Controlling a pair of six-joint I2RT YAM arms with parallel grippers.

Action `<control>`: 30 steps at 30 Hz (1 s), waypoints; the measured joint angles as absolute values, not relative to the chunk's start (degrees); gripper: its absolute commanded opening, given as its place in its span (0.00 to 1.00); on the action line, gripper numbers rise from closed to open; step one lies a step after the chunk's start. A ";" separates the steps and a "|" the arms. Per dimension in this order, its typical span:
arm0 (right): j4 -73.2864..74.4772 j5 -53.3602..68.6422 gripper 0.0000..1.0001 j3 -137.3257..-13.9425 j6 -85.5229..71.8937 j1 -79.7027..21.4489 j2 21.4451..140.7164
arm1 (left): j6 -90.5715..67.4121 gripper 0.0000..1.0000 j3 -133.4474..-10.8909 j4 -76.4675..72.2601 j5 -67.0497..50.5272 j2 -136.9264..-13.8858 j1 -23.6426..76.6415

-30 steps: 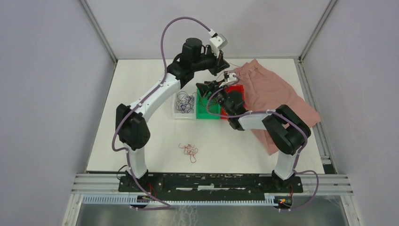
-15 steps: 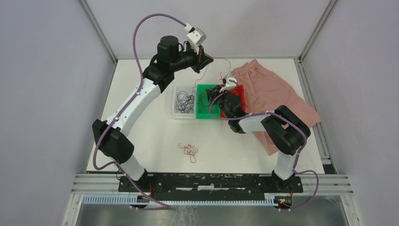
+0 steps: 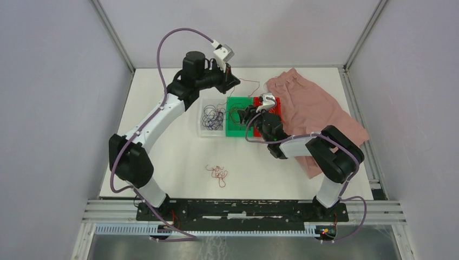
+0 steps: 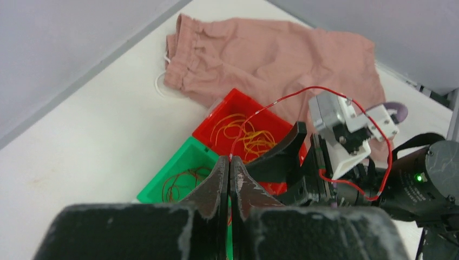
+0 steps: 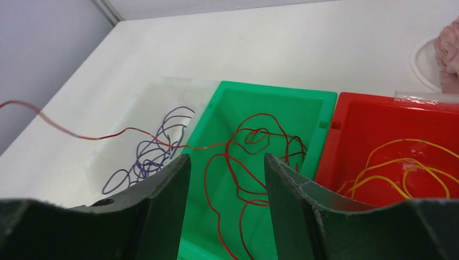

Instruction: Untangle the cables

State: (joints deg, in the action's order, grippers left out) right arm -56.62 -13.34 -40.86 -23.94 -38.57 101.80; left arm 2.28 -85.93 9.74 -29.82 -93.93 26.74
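Jaws: left gripper [image 4: 229,162] is pinched tight on one red strand [image 4: 292,95] and held up over the far side of the table. The right gripper [image 5: 227,160] has its jaws apart with nothing between them, low over the green bin [image 5: 270,89]. Nearest the bases, a small reddish tangle [image 3: 218,174] lies alone on the white table [image 3: 173,162], well apart from the bins. Mid-table, three bins sit side by side. The clear bin [image 5: 178,89] on the left holds purple wires [image 5: 146,157], the green bin in the middle holds red wires [image 5: 254,162], and the red bin [image 5: 352,141] on the right holds orange-yellow wires [image 5: 400,173]. The pinched strand runs down across the clear bin's corner and joins the red pile in the green bin. From the left wrist it also arcs over the right wrist's white camera block [image 4: 346,124]; can't tell if it touches or snags there. Far right, pink shorts [image 4: 270,54] lie crumpled against the red bin's far side, and the right arm's elbow hangs over them. A white drawstring [image 5: 419,65] loops on the table just beyond the red bin.
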 measured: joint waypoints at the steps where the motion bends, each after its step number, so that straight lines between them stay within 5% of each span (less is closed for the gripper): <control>1: -56.80 -12.67 0.61 -40.86 -23.90 -38.57 101.27 | 1.91 0.03 -87.11 9.63 -30.61 -94.41 26.72; 9: -57.76 -4.45 0.65 -42.46 -28.34 -36.16 102.19 | -0.84 0.03 -92.36 8.14 -34.61 -94.08 26.33; 21: -46.44 13.45 0.65 -59.35 -30.06 -30.65 109.54 | -1.28 0.03 -71.57 8.49 -35.27 -79.61 25.76; 30: -27.57 23.40 0.61 -70.08 -25.21 -31.62 114.45 | -1.28 0.03 -69.21 7.88 -36.84 -78.81 24.47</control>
